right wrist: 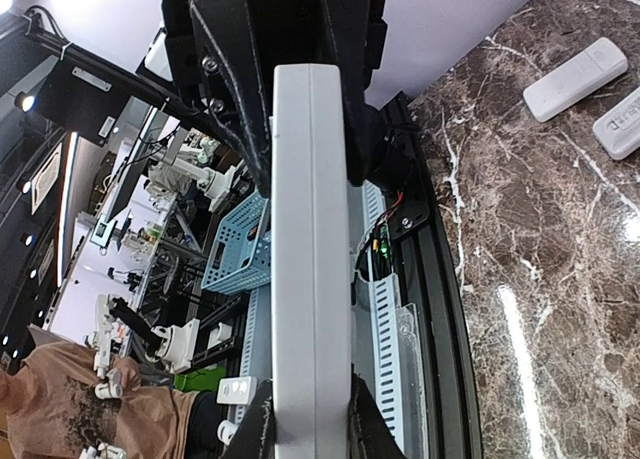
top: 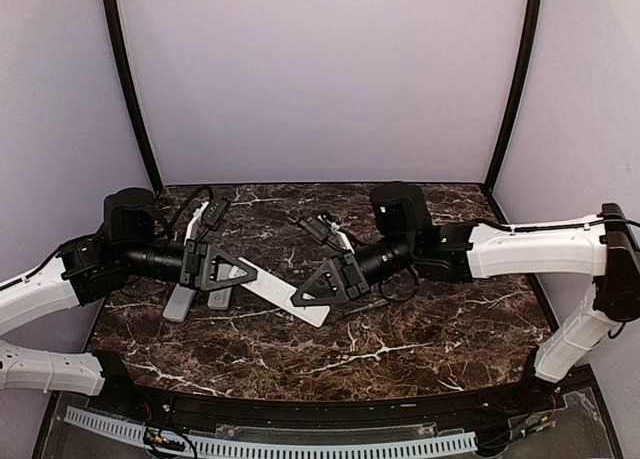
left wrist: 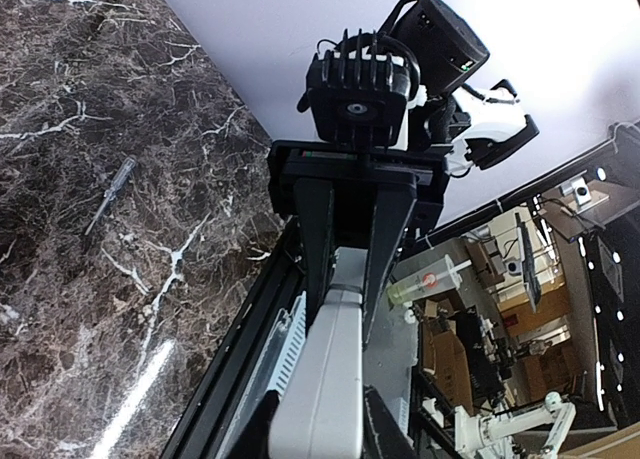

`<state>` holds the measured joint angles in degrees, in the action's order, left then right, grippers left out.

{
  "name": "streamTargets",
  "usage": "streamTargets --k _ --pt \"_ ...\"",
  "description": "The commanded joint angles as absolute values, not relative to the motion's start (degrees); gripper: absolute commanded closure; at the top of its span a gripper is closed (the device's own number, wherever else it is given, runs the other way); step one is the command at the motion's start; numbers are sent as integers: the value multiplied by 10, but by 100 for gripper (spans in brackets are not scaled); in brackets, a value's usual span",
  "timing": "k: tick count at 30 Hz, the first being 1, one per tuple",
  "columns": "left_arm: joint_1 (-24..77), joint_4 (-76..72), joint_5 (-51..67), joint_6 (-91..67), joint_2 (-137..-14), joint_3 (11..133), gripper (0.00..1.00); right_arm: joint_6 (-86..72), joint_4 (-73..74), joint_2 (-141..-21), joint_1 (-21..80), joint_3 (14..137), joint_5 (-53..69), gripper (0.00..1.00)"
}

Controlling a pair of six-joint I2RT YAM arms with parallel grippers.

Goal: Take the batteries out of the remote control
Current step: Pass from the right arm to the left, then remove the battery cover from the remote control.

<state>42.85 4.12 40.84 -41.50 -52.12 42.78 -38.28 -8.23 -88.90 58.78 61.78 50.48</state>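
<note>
So both arms have the white remote [top: 270, 282] between them over the middle of the table [top: 420, 339]. The left gripper [top: 238, 267] has the left end and the right gripper [top: 303, 296] has the right, nearer end. In the left wrist view its fingers [left wrist: 385, 434] are still closing on both long edges of the remote, so it's not pinching it yet. It's different in the right wrist view, with the fingers [right wrist: 258, 434] clamped on either side.

Batteries: can't see any in any view. The remote only shows plain faces and edges, so I can't tell whether any are inside it.

On the table just near of the left gripper, a grey remote [top: 180, 301] lies with a second grey remote [top: 220, 297] right beside it. A screwdriver [left wrist: 110, 194] lies flat on the marble near the right gripper. Off the table there's a blue basket [right wrist: 240, 249], but I can't tell what's in it.
</note>
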Motion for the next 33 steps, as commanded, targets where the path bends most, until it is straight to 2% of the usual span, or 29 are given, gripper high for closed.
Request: streamTargets --k 1,3,5,12,17,21,26,33 --pt "426 15 426 -421 -520 415 85 -374 -82 -897 583 642 516 100" --pt "426 6 429 -429 -518 410 93 -374 -79 -895 582 642 508 96" --pt "426 2 423 -434 -512 402 100 -382 -86 -890 578 635 496 84" --pt "426 -33 354 -486 -473 377 100 -440 -180 -850 562 573 461 35" --pt "425 -85 309 -548 -449 349 100 -465 -207 -822 562 541 410 20" --pt "425 -128 282 -583 -435 332 100 -513 -221 -801 562 509 330 16" --pt "425 -137 257 -595 -430 328 100 -567 -229 -794 581 497 263 17" --pt "425 -150 267 -598 -436 327 100 -585 -252 -805 605 510 235 28"
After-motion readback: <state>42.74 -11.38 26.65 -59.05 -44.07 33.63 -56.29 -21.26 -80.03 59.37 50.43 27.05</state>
